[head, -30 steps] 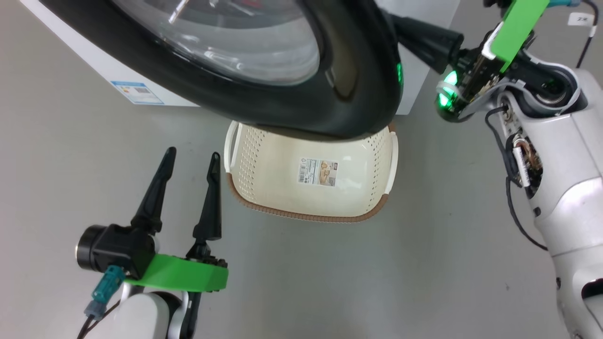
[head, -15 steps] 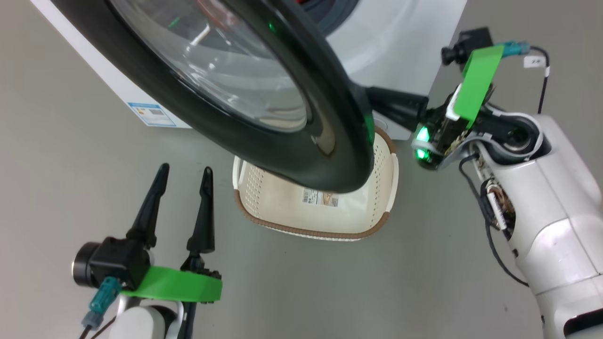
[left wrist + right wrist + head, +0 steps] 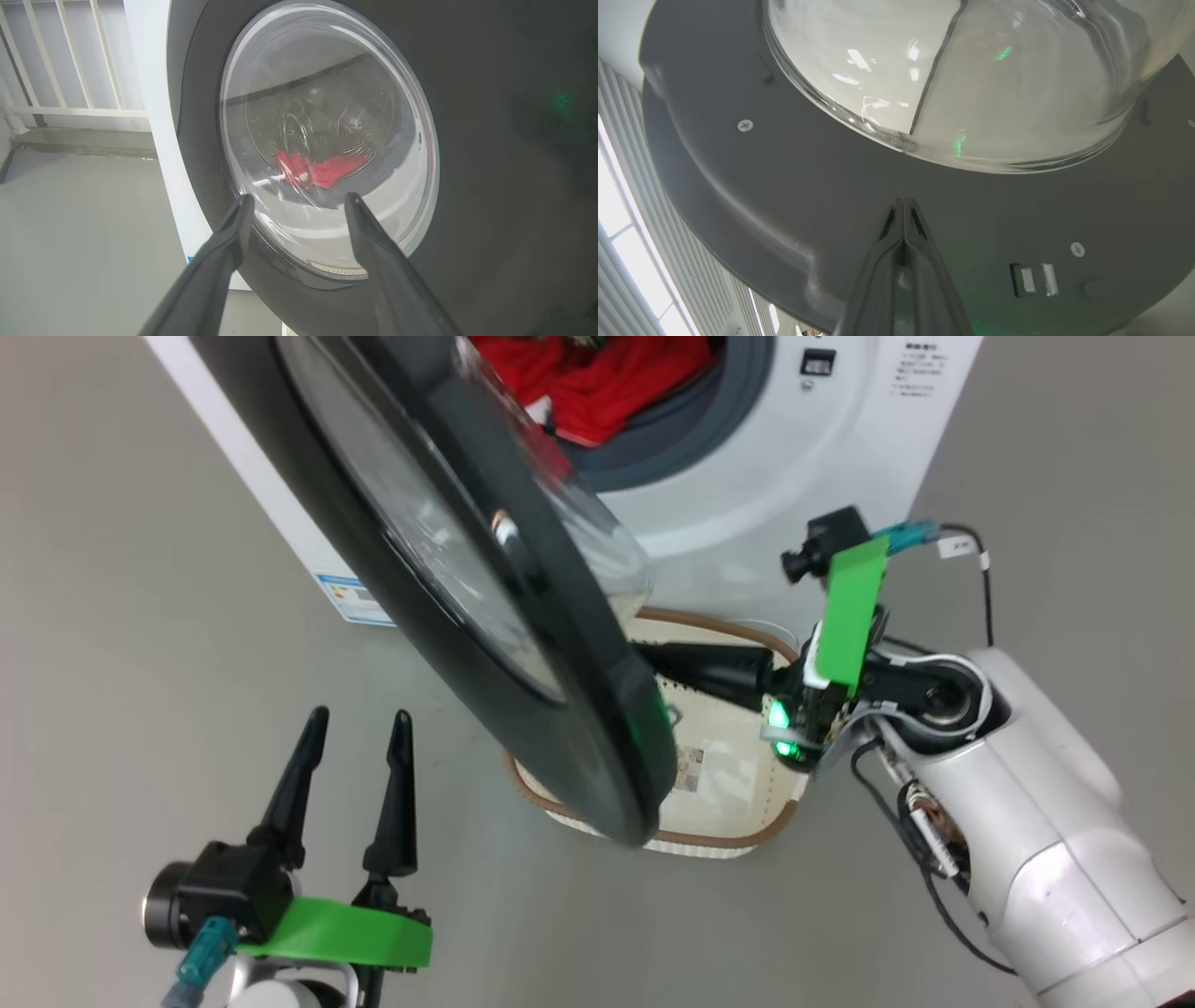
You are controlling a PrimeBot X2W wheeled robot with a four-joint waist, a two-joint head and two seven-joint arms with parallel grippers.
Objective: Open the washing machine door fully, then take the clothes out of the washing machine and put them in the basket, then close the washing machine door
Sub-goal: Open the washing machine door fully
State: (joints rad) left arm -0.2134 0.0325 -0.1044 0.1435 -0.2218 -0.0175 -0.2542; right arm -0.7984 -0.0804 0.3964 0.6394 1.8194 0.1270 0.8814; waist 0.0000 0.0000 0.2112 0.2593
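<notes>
The washing machine (image 3: 747,476) stands at the top, its door (image 3: 579,709) swung partly out and seen nearly edge-on. Red clothes (image 3: 597,383) lie in the drum and show through the door's glass (image 3: 322,170). My right gripper (image 3: 653,656) is shut, and its tips (image 3: 903,201) press on the door's grey inner face (image 3: 784,186) just below the glass bowl (image 3: 948,70). My left gripper (image 3: 359,719) hangs open at the lower left, apart from the door's outer side (image 3: 490,186), with nothing between its fingers (image 3: 299,198). The basket (image 3: 775,821) sits on the floor under the door's lower edge.
A blue label (image 3: 355,602) marks the machine's low left corner. Bare grey floor (image 3: 140,616) spreads left and in front. A white railing (image 3: 70,56) stands behind the machine's side. My right forearm (image 3: 1027,821) reaches in from the lower right over the basket.
The door has swung further open, turning edge-on, and the drum with the red clothes has come into view. My shut right gripper followed it on the inner face. The camera shifted too.
</notes>
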